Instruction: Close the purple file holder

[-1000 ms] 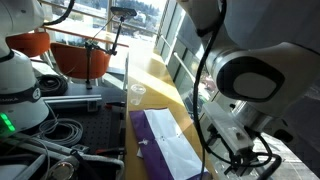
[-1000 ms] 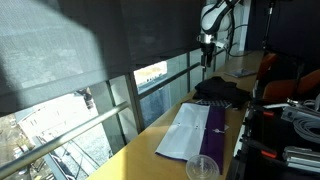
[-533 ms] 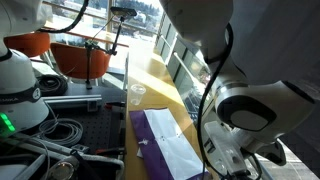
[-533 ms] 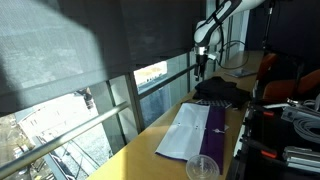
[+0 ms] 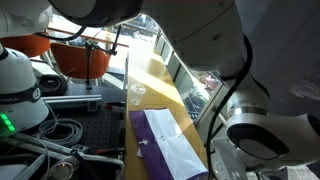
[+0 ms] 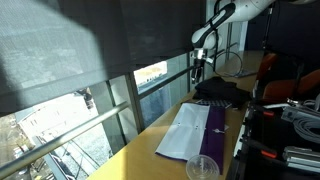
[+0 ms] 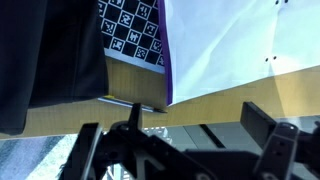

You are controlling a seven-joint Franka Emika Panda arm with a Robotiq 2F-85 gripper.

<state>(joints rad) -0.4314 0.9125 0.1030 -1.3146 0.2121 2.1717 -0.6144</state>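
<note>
- Exterior view, arm close to the lens: the arm (image 5: 230,60) fills the upper right, and the gripper itself is out of sight, so I cannot tell its state here.
- The holder (image 5: 150,127) lies open and flat on the table (image 5: 160,85), below the arm. White sheets (image 5: 176,152) are uncovered.
- Its long axis runs along the table's length. A cup (image 5: 137,95) stands just past its far short end.
- Exterior view from the far end: the gripper (image 6: 198,72) hangs high over a dark bundle (image 6: 220,90).
- The holder (image 6: 192,130) is below the gripper and well apart from it, towards the camera. One short end points back at the gripper and the other at the cup (image 6: 203,167).
- The sheets are on the window side and the purple leaf on the other. The fingers are too small to read here.
- Wrist view: the gripper (image 7: 180,150) has its fingers spread wide with nothing between them.
- Ahead of it a purple edge of the holder (image 7: 166,60) runs on a slant, with the sheets (image 7: 250,40) on one side.
- On the other side are a checkered tag (image 7: 130,30) and dark material. A strip of table (image 7: 215,105) lies nearer the gripper.
- Judgement: the approach is under way and the cover is not yet touched.
- Risk: the cover lies flat, so the fingers may fail to get under its edge and shove the whole holder along the table instead.
- Risk: a descent on the sheet side would crease or drag loose paper.
- Risk: a sliding holder or a wide sweep could tip the cup.
- Risk: a low approach could snag the dark bundle below the gripper.
</note>
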